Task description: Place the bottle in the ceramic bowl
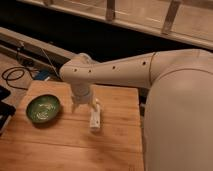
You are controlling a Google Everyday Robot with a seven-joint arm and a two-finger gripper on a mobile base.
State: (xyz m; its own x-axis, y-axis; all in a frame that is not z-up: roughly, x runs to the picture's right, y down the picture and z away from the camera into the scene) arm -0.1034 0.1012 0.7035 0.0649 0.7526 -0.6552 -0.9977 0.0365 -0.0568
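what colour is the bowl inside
The ceramic bowl is glossy green with pale flecks, in the camera view; the gripper hangs beside it, at the bottle.

- Gripper [86, 107] hangs over the bench [115, 145], right of the bowl [43, 109]; the wrist hides its upper part
- Bottle [95, 121]: top end blurs into one jaw, so contact cannot be told
- Bench runs off the bottom edge
- Arm [175, 100] cut off at the right and bottom edges

Glossy ceramic bowl [43, 109] on matt wooden table [115, 142]; smooth plastic end effector [85, 107] by bottle [95, 120].
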